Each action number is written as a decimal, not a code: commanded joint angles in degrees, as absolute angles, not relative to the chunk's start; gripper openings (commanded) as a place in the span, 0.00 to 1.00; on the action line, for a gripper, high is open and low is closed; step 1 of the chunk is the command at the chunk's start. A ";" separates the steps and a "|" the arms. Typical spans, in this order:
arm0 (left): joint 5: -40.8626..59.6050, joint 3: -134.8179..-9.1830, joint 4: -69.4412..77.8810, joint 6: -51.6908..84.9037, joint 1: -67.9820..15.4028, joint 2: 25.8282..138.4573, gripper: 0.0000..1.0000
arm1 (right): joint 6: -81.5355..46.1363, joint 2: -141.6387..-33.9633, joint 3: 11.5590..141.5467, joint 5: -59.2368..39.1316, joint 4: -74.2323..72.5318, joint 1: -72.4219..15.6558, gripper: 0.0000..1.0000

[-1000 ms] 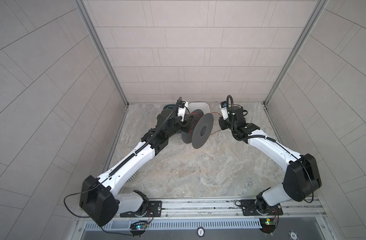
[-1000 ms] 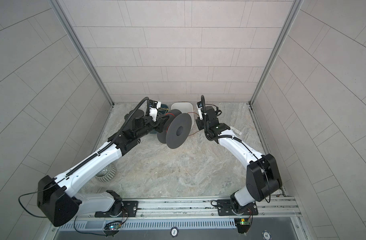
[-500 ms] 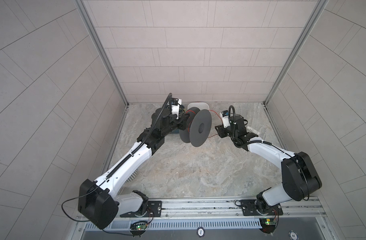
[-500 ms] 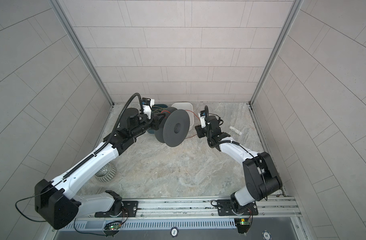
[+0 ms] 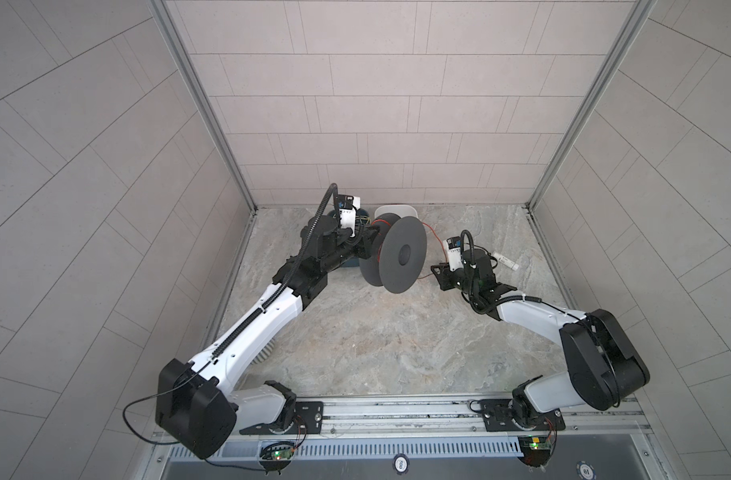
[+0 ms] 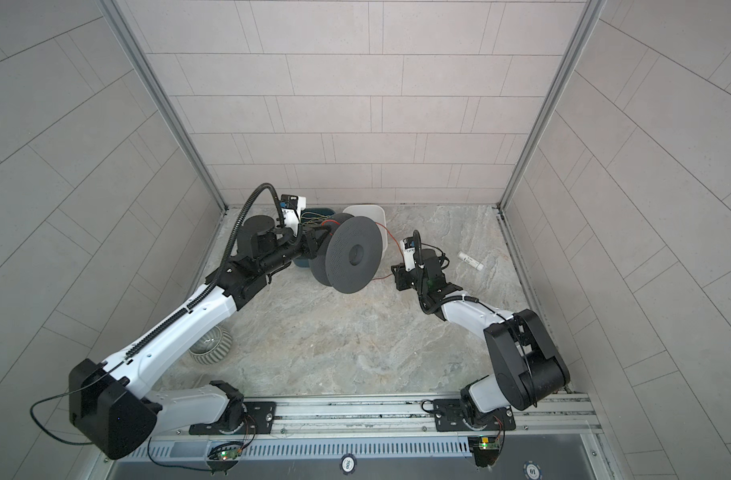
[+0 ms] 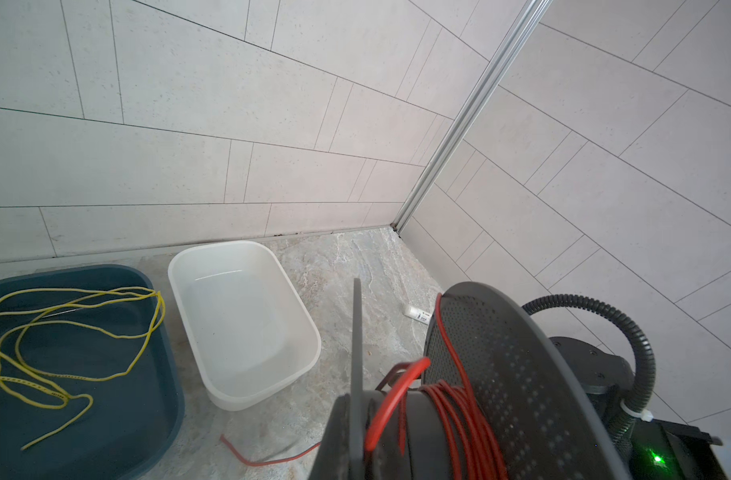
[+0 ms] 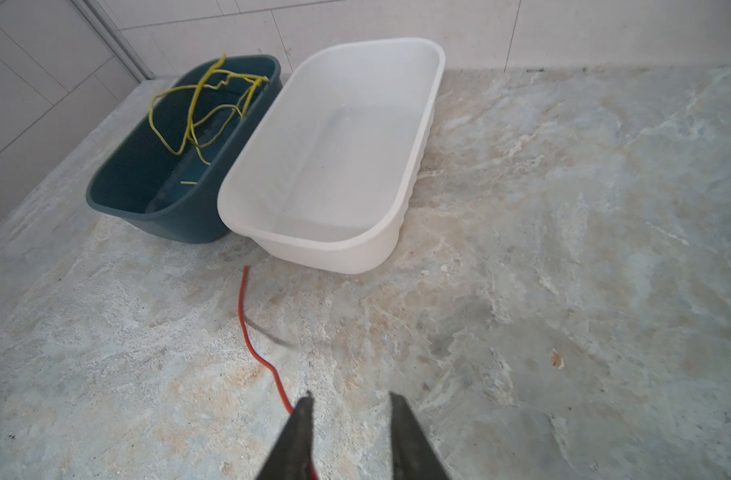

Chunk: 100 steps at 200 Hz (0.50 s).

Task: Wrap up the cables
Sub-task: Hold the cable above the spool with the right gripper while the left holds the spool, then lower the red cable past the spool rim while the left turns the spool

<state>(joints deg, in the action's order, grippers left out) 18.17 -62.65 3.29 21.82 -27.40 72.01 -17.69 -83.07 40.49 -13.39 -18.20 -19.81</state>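
- The red cable sits mostly in loose turns on the hub of the dark spool. Its free tail lies on the bench and ends just short of the white tub.
- We judge the cable light, limp and smooth-skinned, with a little spring, so slack turns could slide off the hub. The best hold looks like the tail close to the spool, pinched square across.
- The left arm's jaws are clenched on the spool, on the side away from the right arm, and hold it on edge. We cannot tell whether its lower rim touches the bench.
- The right arm's jaws hang low over the bench beside the spool, released, with a gap far wider than the cable. The tail runs past one finger and is not pinched.
- The white tub and a dark tub holding a yellow wire stand side by side at the back wall, just behind the spool.
- A small white tube lies near the right arm, and a ribbed bowl sits under the left arm.
- Walls close in on three sides, so the open room lies in the middle of the bench and toward the near rail.
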 commanded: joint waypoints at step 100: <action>13.89 -58.17 20.69 41.19 -24.42 73.62 0.00 | -25.55 -86.40 45.34 -10.17 -9.57 -20.97 0.00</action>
<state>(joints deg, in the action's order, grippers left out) 16.86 -57.95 13.06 37.01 -24.75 75.57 -23.00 -84.58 42.59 -11.75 -14.90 -19.97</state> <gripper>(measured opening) 0.073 0.048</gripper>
